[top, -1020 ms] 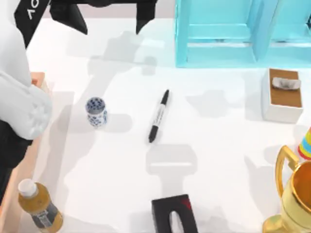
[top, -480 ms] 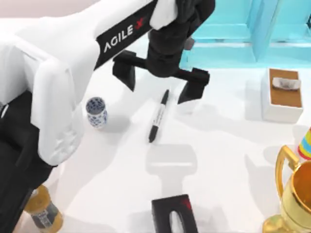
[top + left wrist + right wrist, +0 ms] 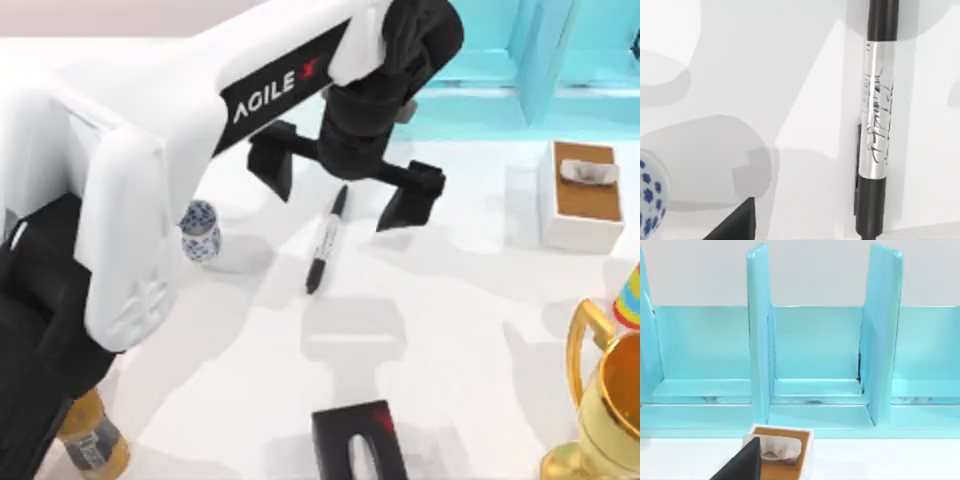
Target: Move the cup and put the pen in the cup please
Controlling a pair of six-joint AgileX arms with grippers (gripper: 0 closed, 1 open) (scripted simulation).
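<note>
Here the pen (image 3: 326, 240) lies flat mid-desk, apart from the upright cup (image 3: 200, 231) on its left, and my left gripper (image 3: 345, 193) hovers spread wide over its upper end, so it should centre on the label band and descend squarely before closing; my right gripper (image 3: 358, 440) faces the cyan shelf and the tissue box.

The pen (image 3: 325, 240) lies right of the cup (image 3: 200, 231), apart, on the table (image 3: 450, 300).
</note>
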